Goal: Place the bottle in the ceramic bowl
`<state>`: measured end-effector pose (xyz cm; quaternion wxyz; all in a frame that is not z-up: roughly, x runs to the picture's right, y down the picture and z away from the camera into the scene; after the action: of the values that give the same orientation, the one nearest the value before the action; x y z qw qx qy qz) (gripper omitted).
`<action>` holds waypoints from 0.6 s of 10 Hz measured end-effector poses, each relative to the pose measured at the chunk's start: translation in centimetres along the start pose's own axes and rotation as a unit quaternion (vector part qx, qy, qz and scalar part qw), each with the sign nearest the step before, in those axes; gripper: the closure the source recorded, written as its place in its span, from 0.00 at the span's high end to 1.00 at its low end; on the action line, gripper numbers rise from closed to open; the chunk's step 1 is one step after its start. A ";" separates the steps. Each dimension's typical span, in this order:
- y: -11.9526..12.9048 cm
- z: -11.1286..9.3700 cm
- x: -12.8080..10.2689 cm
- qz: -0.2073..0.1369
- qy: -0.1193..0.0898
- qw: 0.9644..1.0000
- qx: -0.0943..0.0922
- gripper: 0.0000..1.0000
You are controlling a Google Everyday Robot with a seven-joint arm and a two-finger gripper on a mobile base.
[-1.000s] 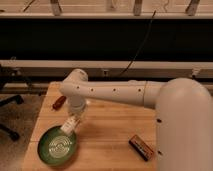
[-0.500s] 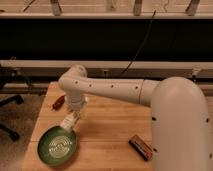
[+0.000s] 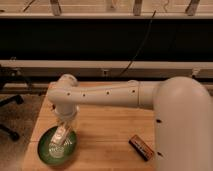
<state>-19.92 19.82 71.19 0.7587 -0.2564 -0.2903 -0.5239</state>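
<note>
Placement is judged to be the step in hand: the bottle (image 3: 62,134) is held tilted just over the near-left ceramic bowl (image 3: 46,152), gripped by the gripper (image 3: 65,125), whose fingers are seen clenched on its upper end. The bottle's lower end should be brought down inside the rim, toward the ringed centre, before the hold is loosened. A dark snack bar (image 3: 142,147) is left lying well apart on the wooden table (image 3: 110,135), to the right.

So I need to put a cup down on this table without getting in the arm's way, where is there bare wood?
Bare wood lies mid-table, between the green bowl and the dark packet. Front left is crowded: the gripper hangs over the bowl with the bottle.
</note>
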 end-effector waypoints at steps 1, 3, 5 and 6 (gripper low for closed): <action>-0.2 0.4 -2.1 -0.025 -0.001 1.000 0.006 0.00; -1.0 1.5 -4.7 -0.068 -0.008 0.998 0.015 0.03; -2.4 2.3 -5.8 -0.100 -0.015 0.995 0.024 0.20; -2.9 2.5 -5.9 -0.108 -0.018 0.994 0.028 0.31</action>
<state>-24.73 24.44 69.01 0.6995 -0.2117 -0.3440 -0.5895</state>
